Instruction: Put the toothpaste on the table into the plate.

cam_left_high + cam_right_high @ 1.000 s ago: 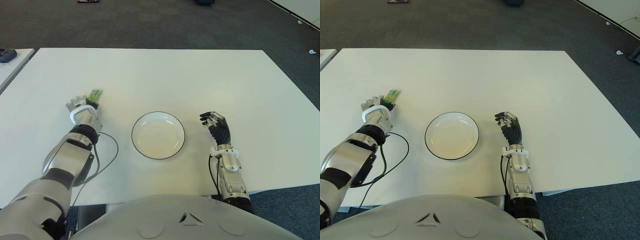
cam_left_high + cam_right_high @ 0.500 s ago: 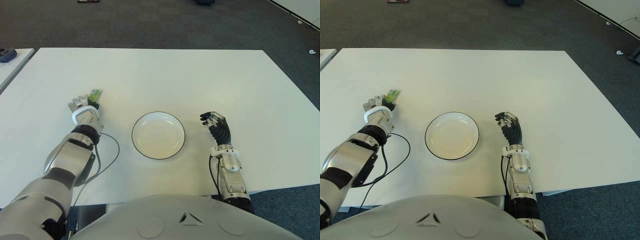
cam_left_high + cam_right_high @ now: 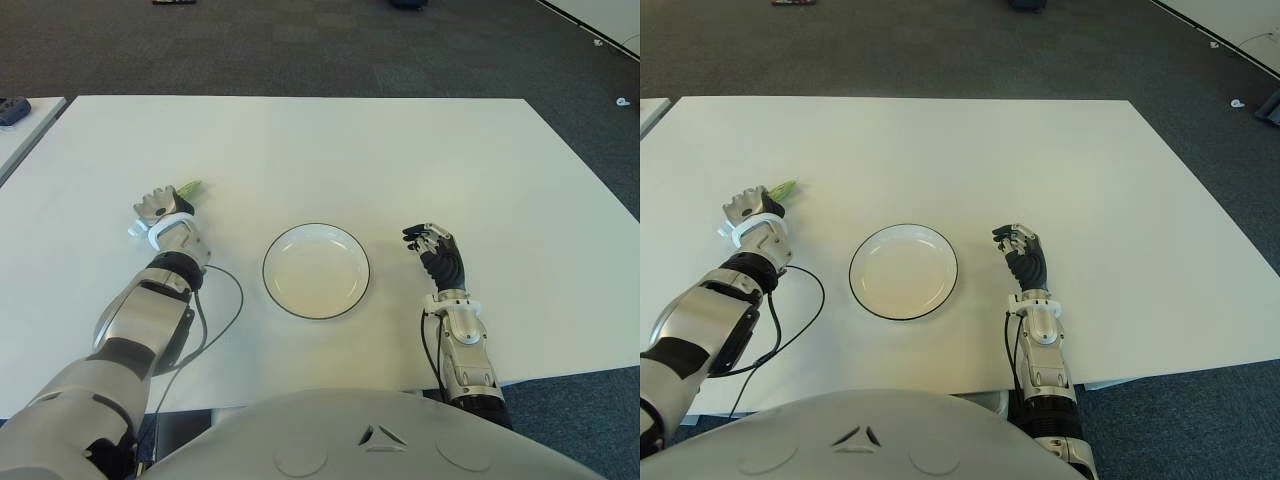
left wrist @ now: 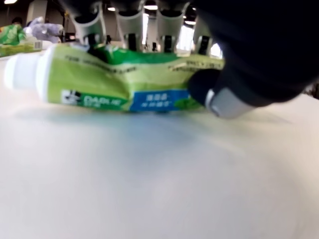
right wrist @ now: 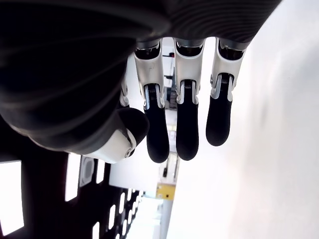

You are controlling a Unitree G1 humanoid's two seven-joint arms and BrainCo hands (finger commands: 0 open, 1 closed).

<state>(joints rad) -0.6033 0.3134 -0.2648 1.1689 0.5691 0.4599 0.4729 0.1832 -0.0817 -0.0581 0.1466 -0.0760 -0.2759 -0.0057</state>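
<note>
The green toothpaste tube with its white cap is held between the fingers and thumb of my left hand, low over the white table. In the eye views the tube's green end and white cap stick out on either side of the hand, at the table's left. The white plate with a dark rim stands at the centre front, to the right of that hand, with nothing in it. My right hand shows just right of the plate, fingers relaxed and holding nothing.
A thin black cable loops on the table beside my left forearm. A second white table with a dark object on it stands at the far left. Dark carpet surrounds the table.
My left hand has closed around the toothpaste and turned a little, so the tube now shows edge-on. The right hand and the plate have not moved.
</note>
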